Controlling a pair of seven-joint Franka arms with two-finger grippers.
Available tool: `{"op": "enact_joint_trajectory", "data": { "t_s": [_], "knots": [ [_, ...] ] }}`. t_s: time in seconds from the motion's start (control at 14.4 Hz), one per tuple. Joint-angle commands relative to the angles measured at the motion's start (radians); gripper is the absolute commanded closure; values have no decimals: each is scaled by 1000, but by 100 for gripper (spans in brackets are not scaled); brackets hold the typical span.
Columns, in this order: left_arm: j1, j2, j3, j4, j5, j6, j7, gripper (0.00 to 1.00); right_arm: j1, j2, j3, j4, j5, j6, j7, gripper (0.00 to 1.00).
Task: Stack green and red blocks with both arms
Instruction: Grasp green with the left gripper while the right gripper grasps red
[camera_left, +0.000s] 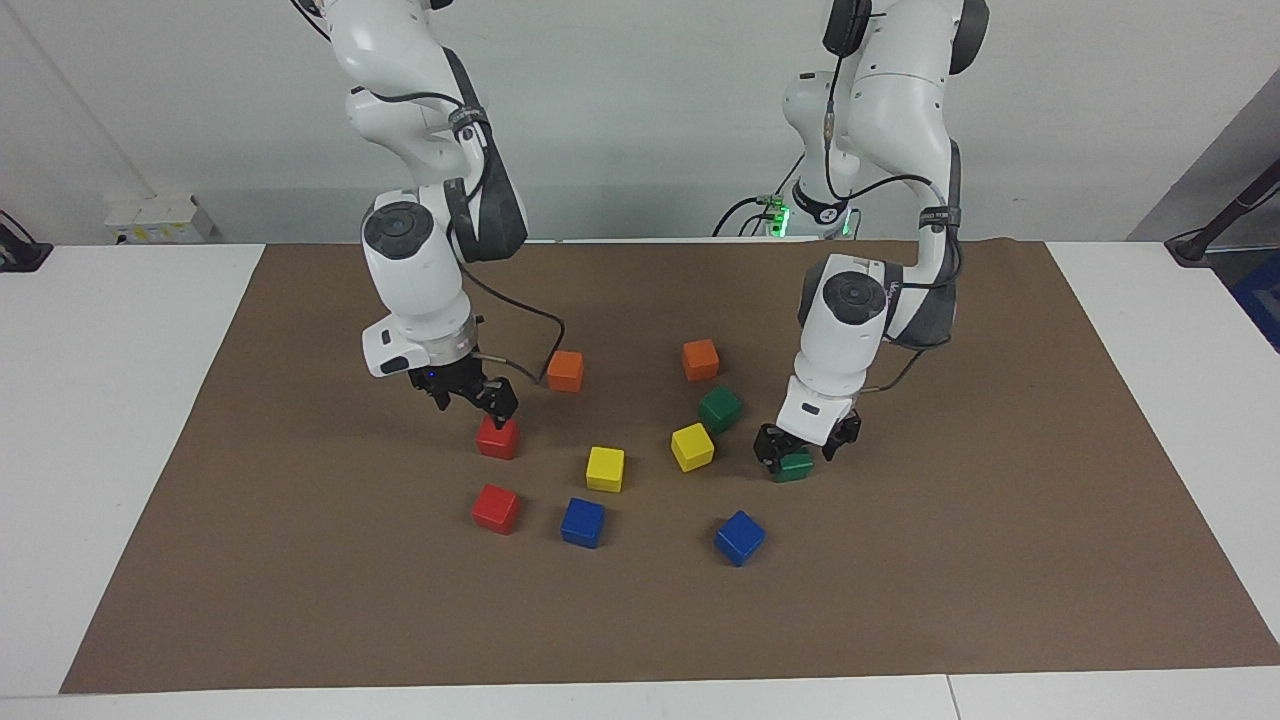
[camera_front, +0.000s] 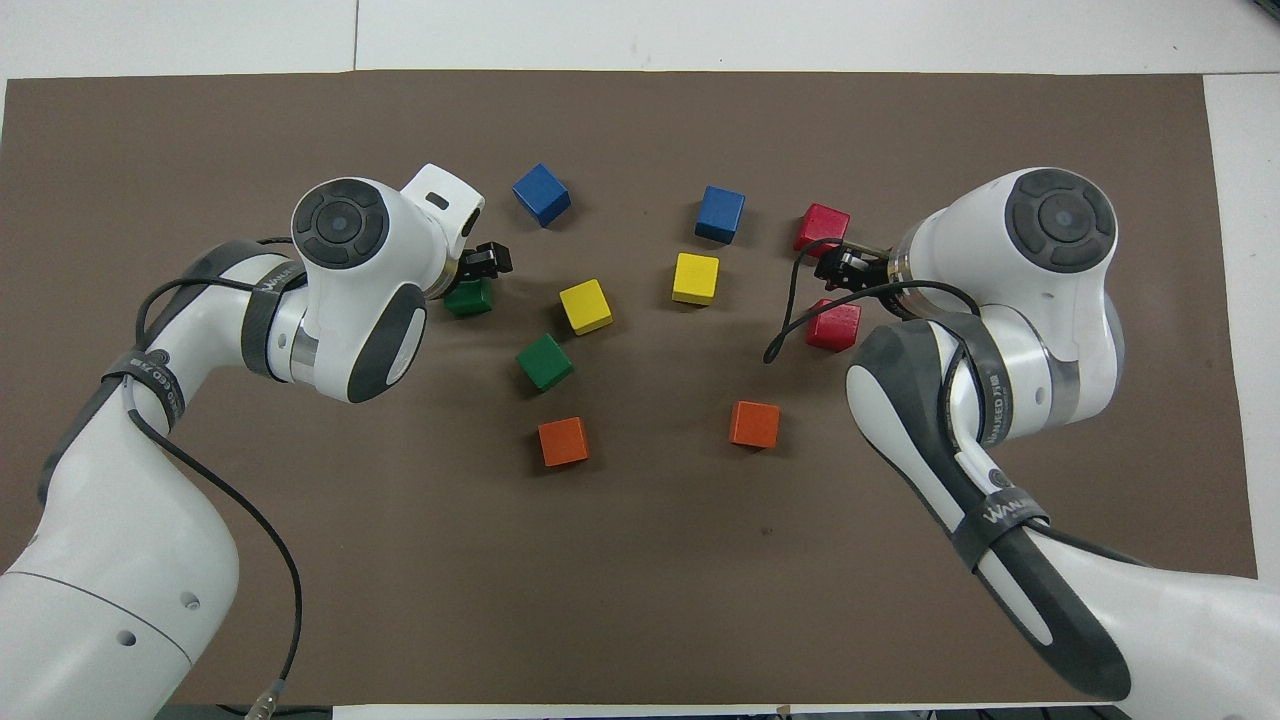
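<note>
Two green blocks lie toward the left arm's end of the cluster. My left gripper (camera_left: 797, 452) is open and low, its fingers on either side of one green block (camera_left: 795, 468) (camera_front: 468, 298). The second green block (camera_left: 720, 408) (camera_front: 545, 361) sits nearer the robots and is free. Two red blocks lie toward the right arm's end. My right gripper (camera_left: 473, 405) (camera_front: 840, 268) hangs open just above the nearer red block (camera_left: 497, 440) (camera_front: 833, 326). The other red block (camera_left: 496, 508) (camera_front: 823, 228) rests farther out, untouched.
Two orange cubes (camera_left: 565, 370) (camera_left: 700, 359) lie nearest the robots. Two yellow cubes (camera_left: 605, 468) (camera_left: 692, 446) sit in the middle and two blue cubes (camera_left: 582, 522) (camera_left: 739, 537) farthest out. All rest on a brown mat (camera_left: 900, 600).
</note>
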Motion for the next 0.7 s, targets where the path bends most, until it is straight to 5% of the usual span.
{"op": "enact_joint_trajectory", "data": {
  "t_s": [0.0,0.07,0.14,0.21,0.35,0.63],
  "knots": [
    [-17,5,12,-27,20,33,-37,24,9,13,-4,-31,21,42,35,0],
    [-26,5,12,-30,20,33,-54,40,17,22,-4,-32,21,45,35,0],
    [-32,3,14,-27,20,21,-113,92,27,31,-4,-41,21,58,35,0],
    [-25,3,15,-12,23,-20,-129,100,32,35,-4,-67,21,87,25,0],
    [10,-32,23,13,26,-150,-52,100,38,44,-4,-121,19,160,-18,0],
    [210,-86,17,-16,14,-165,318,100,38,79,-4,-130,19,202,-75,10]
  ]
}}
